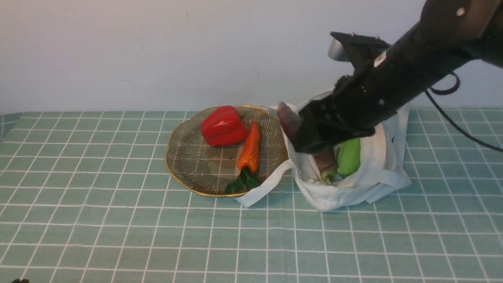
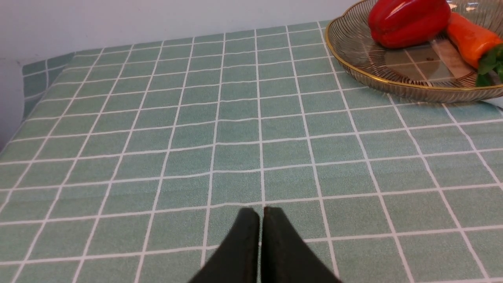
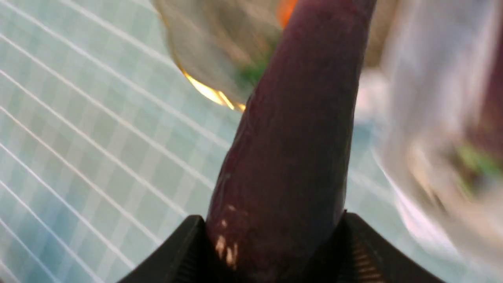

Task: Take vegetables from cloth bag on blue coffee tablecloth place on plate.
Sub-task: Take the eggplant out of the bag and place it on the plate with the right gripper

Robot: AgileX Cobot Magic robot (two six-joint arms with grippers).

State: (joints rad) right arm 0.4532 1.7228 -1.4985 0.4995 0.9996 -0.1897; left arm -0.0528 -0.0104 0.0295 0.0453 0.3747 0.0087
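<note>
Eggplant (image 3: 290, 141), slim and dark purple — gripped by the right end effector (image 3: 275, 239); left end effector (image 2: 261, 220) — closed.

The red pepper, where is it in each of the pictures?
Front view: the red pepper lies inside the glass plate, toward the plate's far left part.
Left wrist view: it shows near the picture's top right corner, on the plate.
Right wrist view: it can't be seen; a dark purple eggplant fills the middle.
Shared landmark: the plate's gold rim, which shows in all three.
</note>
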